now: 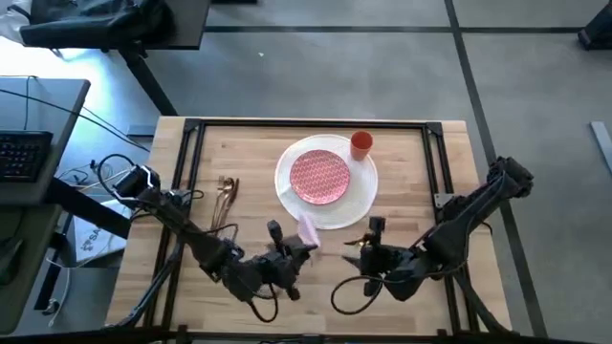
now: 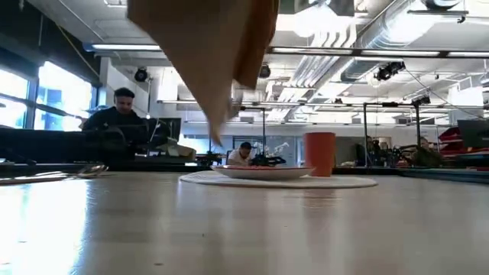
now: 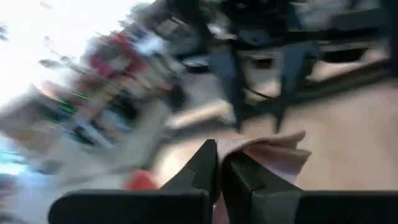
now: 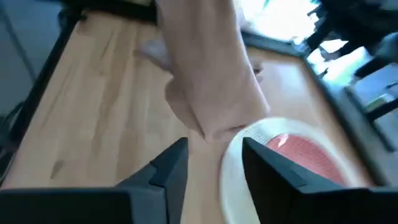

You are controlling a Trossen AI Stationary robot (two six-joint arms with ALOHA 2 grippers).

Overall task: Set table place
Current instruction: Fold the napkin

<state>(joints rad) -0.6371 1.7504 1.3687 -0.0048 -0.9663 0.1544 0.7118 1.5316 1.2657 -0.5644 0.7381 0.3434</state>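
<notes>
Grasping the pink napkin, the left end effector holds it above the counter, near the white plate; the right end effector, released, waits beside it.

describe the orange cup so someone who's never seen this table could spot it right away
Start at the light-wood table and find the large white plate near its middle, with a red-patterned plate on top. The orange cup stands upright at the white plate's far rim. It is the only tall, plain-coloured piece there.
</notes>
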